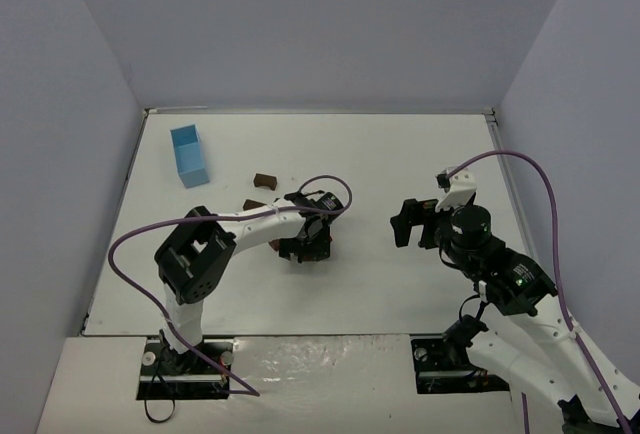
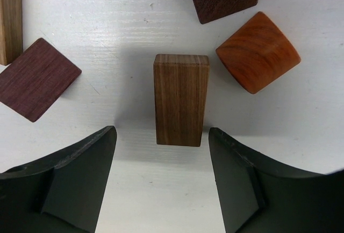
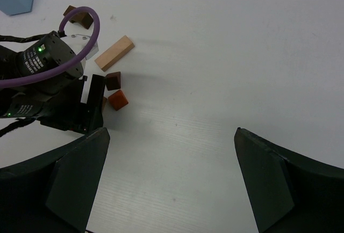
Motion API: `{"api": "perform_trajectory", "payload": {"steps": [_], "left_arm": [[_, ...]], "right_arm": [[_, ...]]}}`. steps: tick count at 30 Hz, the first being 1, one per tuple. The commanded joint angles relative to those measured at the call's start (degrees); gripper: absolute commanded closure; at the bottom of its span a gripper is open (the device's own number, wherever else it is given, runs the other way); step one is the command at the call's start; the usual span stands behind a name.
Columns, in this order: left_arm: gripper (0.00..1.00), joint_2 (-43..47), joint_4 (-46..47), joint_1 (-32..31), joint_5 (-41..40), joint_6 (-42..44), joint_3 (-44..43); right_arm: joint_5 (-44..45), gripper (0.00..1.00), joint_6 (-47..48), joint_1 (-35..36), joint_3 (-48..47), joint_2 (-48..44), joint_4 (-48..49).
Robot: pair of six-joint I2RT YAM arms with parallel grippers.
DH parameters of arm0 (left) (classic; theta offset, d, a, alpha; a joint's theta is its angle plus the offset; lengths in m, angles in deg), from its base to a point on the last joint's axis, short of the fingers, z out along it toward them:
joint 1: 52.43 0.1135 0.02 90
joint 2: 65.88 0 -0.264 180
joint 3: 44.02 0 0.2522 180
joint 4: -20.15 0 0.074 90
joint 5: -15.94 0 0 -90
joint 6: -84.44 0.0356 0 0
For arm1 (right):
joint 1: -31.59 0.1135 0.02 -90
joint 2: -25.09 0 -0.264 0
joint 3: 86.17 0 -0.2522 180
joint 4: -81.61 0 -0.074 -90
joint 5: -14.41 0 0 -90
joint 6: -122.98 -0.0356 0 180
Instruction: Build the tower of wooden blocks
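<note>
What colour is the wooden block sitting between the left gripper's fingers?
The block is medium brown with streaky grain, clearest in the left wrist view.

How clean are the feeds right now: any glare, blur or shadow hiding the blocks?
Left wrist: sharp, grain on the brown bar reads clearly, only a soft shadow beside it. Top view: even light, glare just on the glossy near strip; the left arm hides some blocks. Right wrist: tan bar crisp, smaller blocks distinct, pincer fingers dark and soft-edged.

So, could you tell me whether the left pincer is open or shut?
Open: the left pincer has both fingers standing clear of the brown block, with bare table on each side.
</note>
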Motion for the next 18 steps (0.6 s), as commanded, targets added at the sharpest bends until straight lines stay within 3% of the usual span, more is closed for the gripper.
{"api": "perform_trajectory", "payload": {"steps": [1,18], "left_arm": [[0.33,3.3,-1.2,0.1,-1.9,-1.5,-4.2],[0.41,0.5,-1.3,1.6,-2.5,-3.0,-7.4]], "right_arm": [[1.6,0.0,-0.3,0.4,-1.1,0.2,3.8],[2.1,0.0,-1.2,0.4,-0.9,-1.3,3.4]]}}
